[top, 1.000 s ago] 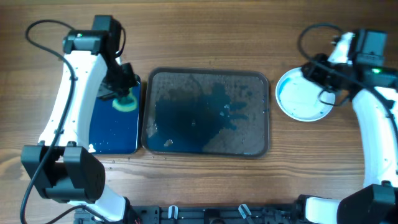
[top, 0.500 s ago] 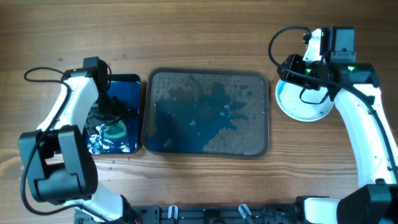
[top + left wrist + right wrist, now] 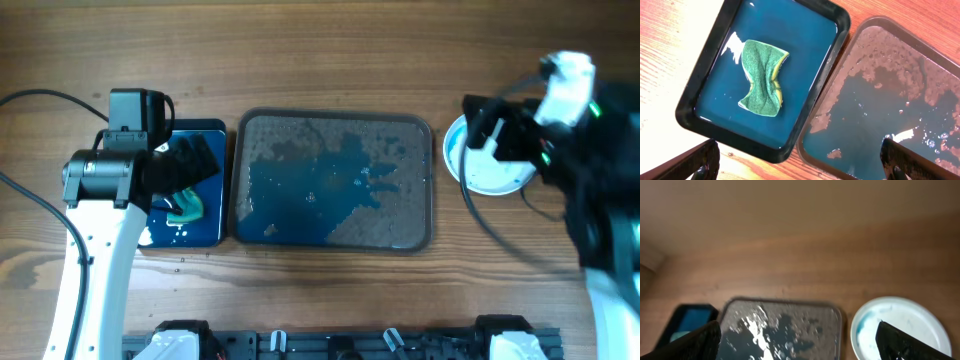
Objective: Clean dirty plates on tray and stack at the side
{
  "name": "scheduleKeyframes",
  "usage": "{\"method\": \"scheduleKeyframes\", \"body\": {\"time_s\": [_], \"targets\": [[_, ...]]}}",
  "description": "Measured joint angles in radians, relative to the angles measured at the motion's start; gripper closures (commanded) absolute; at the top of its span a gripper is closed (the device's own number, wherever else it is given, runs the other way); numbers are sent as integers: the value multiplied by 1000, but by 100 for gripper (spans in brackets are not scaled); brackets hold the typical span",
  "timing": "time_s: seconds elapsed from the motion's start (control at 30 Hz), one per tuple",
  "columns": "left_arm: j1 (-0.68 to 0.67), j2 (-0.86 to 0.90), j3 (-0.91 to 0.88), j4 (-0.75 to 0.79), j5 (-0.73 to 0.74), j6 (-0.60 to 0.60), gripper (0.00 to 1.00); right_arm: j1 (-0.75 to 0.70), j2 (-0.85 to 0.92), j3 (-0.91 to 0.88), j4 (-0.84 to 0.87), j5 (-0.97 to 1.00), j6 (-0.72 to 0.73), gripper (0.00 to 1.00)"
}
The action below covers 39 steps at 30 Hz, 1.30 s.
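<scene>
A white plate smeared with blue lies on the table right of the tray, apart from it. The tray holds only blue water and brown grime. In the right wrist view the plate sits beside the tray. My right gripper hangs open above the plate's left rim, nothing between its fingers. A green sponge lies in the black basin of blue water. High over the basin's right side my left gripper is open and empty.
The basin stands flush against the tray's left edge. Black cables loop off both arms. Bare wooden table runs along the back and the front. A black rail lies at the table's front edge.
My left gripper has opened, left the sponge in the basin and risen. My right gripper has opened wider above the plate and lifted, leaving the plate on the table.
</scene>
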Motion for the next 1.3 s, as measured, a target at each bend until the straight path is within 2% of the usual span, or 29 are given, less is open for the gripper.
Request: {"method": "scheduleKeyframes", "body": {"time_s": [0.07,0.27,0.37,0.43,0.53,0.7,0.77,0.87,1.3], "targets": [[0,0,0,0,0,0,0,0,-92,9,-25,0,10,0],[0,0,0,-1,0,0,0,0,-110,8,-40,99,-12,0],[0,0,0,-1,0,0,0,0,-129,-83,106,116,-65,0],[0,0,0,-2,0,0,0,0,-233,-304,361,122,-103,0],[0,0,1,-2,0,0,0,0,-500,-743,674,118,-119,0],[0,-2,1,-1,2,0,0,0,-837,-1235,980,117,-119,0],[0,-2,1,-1,3,0,0,0,-903,-1299,945,117,-115,0],[0,-2,1,-1,3,0,0,0,-975,-1305,835,117,-107,0],[0,-2,1,-1,3,0,0,0,-980,-1305,833,116,-73,0]]}}
